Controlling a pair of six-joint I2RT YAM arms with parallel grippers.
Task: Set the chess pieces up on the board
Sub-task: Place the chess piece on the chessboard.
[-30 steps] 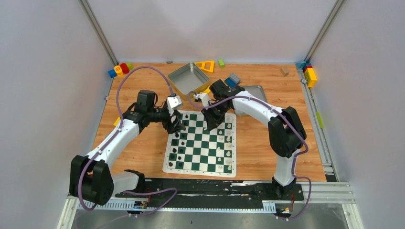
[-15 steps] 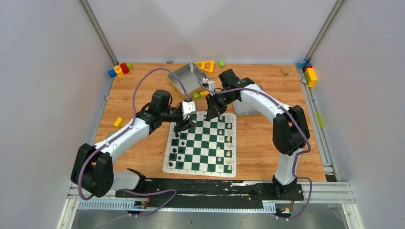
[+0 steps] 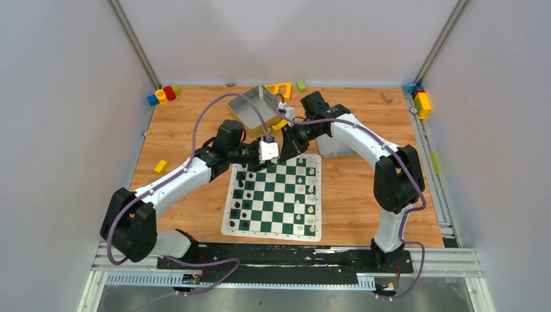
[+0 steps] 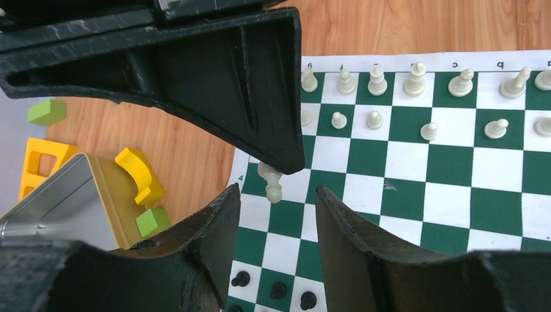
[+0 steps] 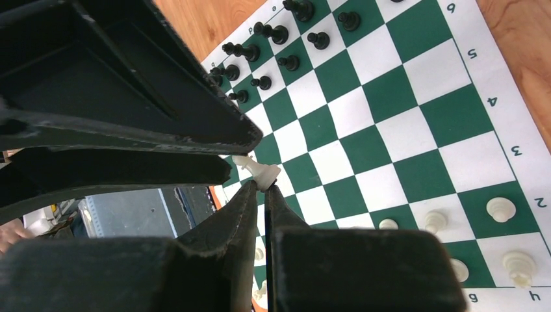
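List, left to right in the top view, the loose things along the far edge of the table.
cluster of coloured blocks → grey metal tray → green block → small brown block → pile of coloured blocks

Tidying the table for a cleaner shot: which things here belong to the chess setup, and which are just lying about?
Job: green-and-white checked board mat; small black plastic chessmen; small cream plastic chessmen, one pinched in the right hand.
Lying about: grey metal tray; colourful toy blocks; yellow arch block.
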